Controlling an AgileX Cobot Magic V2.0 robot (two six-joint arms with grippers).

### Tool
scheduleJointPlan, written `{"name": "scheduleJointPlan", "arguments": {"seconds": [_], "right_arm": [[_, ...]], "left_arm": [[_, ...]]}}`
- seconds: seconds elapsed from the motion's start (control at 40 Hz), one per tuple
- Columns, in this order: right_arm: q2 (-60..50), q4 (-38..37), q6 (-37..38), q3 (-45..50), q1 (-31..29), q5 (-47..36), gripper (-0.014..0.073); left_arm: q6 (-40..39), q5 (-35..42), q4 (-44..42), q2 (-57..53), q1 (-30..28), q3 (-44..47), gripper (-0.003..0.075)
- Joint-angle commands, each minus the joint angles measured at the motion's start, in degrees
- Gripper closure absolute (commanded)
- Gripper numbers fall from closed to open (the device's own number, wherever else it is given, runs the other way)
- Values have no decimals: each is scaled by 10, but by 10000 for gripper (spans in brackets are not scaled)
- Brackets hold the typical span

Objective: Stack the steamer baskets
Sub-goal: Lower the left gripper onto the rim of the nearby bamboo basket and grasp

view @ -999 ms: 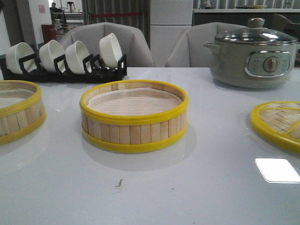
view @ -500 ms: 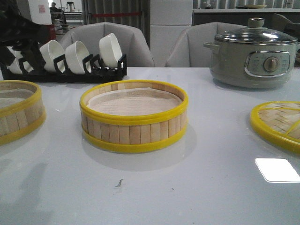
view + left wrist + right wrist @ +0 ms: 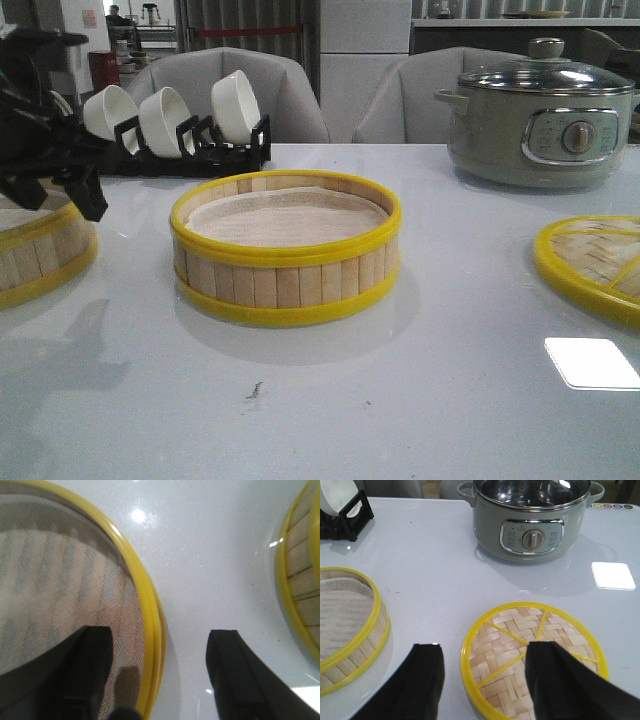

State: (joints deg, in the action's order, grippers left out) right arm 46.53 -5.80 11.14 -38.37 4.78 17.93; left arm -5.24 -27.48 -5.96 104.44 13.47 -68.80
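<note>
Change: left end effector (image 3: 55, 170) newly descended, part open, empty.
Left basket (image 3: 65, 595): rim between fingers.
Centre basket (image 3: 286, 250): well aside, awaiting stack.
Meaning: rim grasp imminent.
Right end effector (image 3: 482, 680): open, idle.

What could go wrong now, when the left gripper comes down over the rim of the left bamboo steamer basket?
The open left gripper straddles the yellow rim of the left bamboo steamer basket; its inner finger may catch the whitish liner. Carried across, this basket could knock the middle bamboo steamer basket.

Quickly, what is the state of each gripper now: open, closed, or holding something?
Left gripper: open, astride the rim of the left steamer basket, holding nothing.
Right gripper: open, empty.
</note>
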Motion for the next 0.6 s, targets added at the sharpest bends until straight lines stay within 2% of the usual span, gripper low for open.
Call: {"name": "scheduleJointPlan", "arguments": {"seconds": [0.0,0.15,0.225,0.275,0.35,0.4,0.425,0.475,0.575], "right_arm": [[-3,-10,-7,-23,-2,-39,116],[-3,-10,-7,-23,-2,-39,116],[-3,-10,-7,-23,-2,-39,116],[-3,-10,-7,-23,-2,-39,116],[-3,-10,-7,-23,-2,-39,116],[-3,-10,-7,-23,-2,-39,116],[-3,-10,-7,-23,-2,-39,116],[-3,-10,-7,-23,-2,-39,116],[-3,-10,-7,-23,-2,-39,116]], "left_arm": [[-5,31,0,-5,0,-18,258],[-5,31,0,13,0,-18,259],[-6,31,0,13,0,-18,295],[-7,30,0,13,0,-23,353],[-7,20,0,13,0,-30,494],[-7,11,0,13,2,-38,616],[-7,6,0,13,2,-42,650],[-7,-3,1,10,2,-55,612],[-8,-24,3,4,5,-89,633]]}}
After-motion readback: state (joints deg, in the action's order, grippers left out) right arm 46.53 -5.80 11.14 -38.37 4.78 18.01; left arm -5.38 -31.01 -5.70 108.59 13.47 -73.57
